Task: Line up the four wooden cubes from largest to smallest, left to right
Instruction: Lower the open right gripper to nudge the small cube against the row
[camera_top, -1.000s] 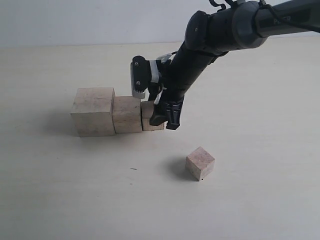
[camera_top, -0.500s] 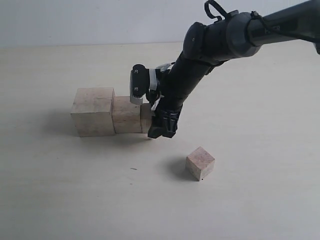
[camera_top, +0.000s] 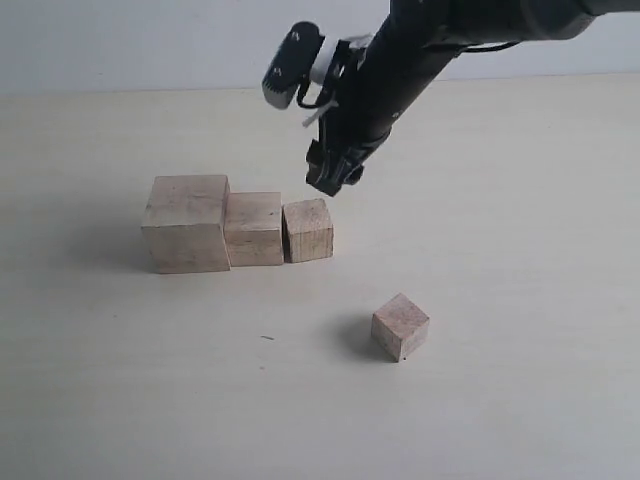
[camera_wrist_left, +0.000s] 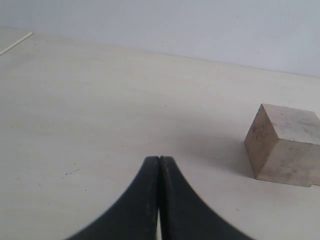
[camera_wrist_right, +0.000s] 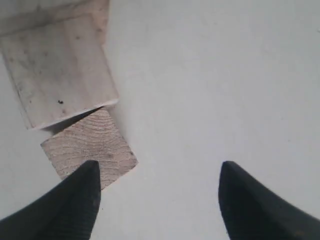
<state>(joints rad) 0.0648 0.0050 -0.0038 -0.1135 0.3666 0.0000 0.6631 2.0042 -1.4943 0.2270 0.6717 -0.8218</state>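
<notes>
Three wooden cubes stand in a touching row in the exterior view: the largest cube (camera_top: 186, 222) on the left, the second cube (camera_top: 254, 228), then the third cube (camera_top: 308, 230). The smallest cube (camera_top: 400, 325) sits apart, nearer the front and to the right, turned at an angle. My right gripper (camera_top: 335, 172) hangs open above and just behind the third cube, holding nothing. Its wrist view shows the third cube (camera_wrist_right: 89, 150) slightly skewed against the second cube (camera_wrist_right: 60, 70), with the gripper (camera_wrist_right: 159, 167) beside it. My left gripper (camera_wrist_left: 159, 160) is shut and empty, with one wooden cube (camera_wrist_left: 285, 145) off to its side.
The pale tabletop (camera_top: 520, 250) stretches around the cubes under a plain light wall. The right arm (camera_top: 430, 40) reaches in from the upper right. The left arm is outside the exterior view.
My right gripper has lifted up and back off the third cube, which stays at the right end of the row. The other cubes have not moved.
</notes>
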